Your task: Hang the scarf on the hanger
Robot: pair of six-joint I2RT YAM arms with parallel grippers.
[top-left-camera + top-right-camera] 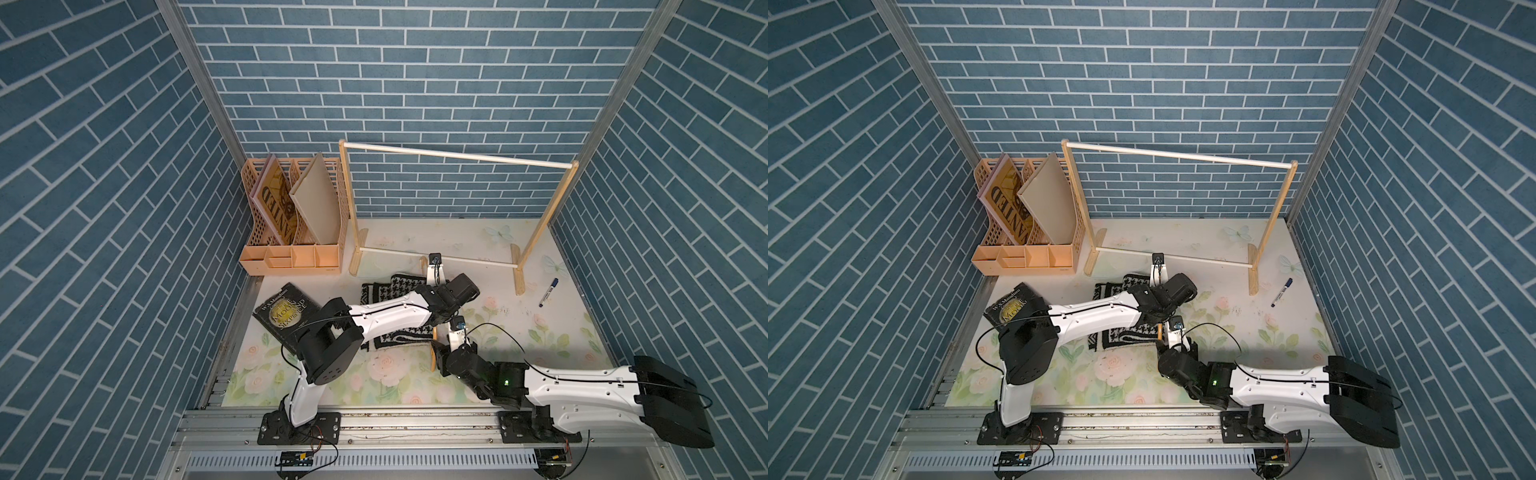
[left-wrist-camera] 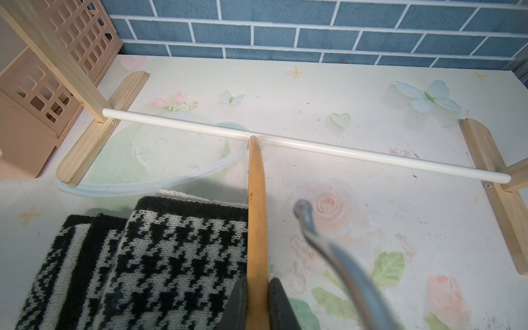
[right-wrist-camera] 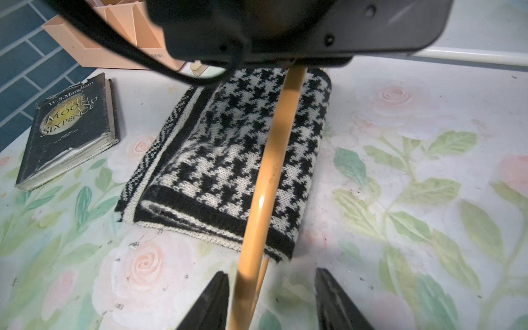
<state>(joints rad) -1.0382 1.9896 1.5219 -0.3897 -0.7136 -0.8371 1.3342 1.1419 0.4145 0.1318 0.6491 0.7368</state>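
While the scarf (image 3: 228, 148) lies folded flat on the flowered table (image 3: 400, 200), the hanger (image 3: 274, 160) is held over its three-o'clock edge, one tip pointing toward twelve o'clock. The left gripper (image 2: 258, 281) is clamped on the hanger's wooden arm (metal hook (image 2: 328, 248) just beside). The right gripper (image 3: 271, 271) straddles the other end, jaws apart, with a gap on one side. From the scarf: book (image 3: 71, 128) at nine o'clock, rack (image 1: 457, 156) at twelve, marker (image 1: 548, 292) at three.

Blue brick-pattern walls (image 1: 415, 62), floral tabletop (image 1: 561, 332), wooden rail rack (image 1: 457, 154), peach desk organizer (image 1: 291, 259)
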